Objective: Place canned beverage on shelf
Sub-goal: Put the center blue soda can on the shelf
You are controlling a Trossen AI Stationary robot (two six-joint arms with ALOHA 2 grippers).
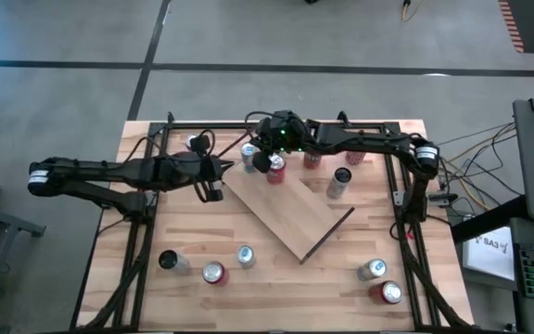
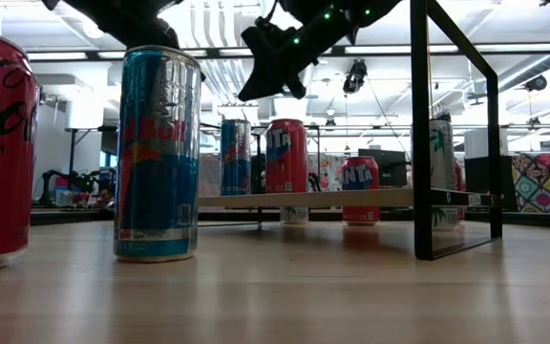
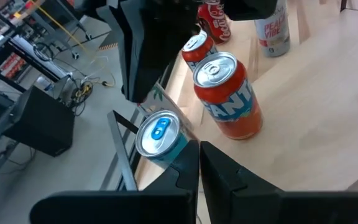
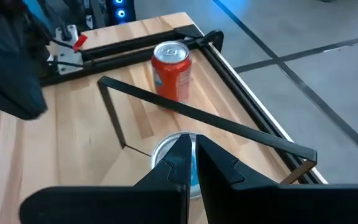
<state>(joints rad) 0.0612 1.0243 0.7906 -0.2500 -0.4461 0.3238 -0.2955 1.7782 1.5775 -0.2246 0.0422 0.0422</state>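
Observation:
The shelf (image 1: 290, 218), a light-wood board with a dark rim, lies slantwise mid-table. A blue can (image 1: 247, 153) and an orange can (image 1: 275, 170) stand upright on its far end. My right gripper (image 1: 261, 160) is shut and hovers just above the blue can's silver top (image 4: 166, 149); the low view shows a gap between that gripper (image 2: 254, 94) and the can (image 2: 235, 158). My left gripper (image 1: 213, 188) is shut, left of the shelf, pointing at the blue can (image 3: 158, 134) and the orange can (image 3: 229, 93). It touches nothing.
More cans (image 1: 311, 160) (image 1: 340, 182) stand behind the shelf,, and a red one (image 4: 171, 68) at the far left. Several cans stand near the table's front edge (image 1: 213, 273), (image 1: 378, 283). Black frame rails lie along the table's sides.

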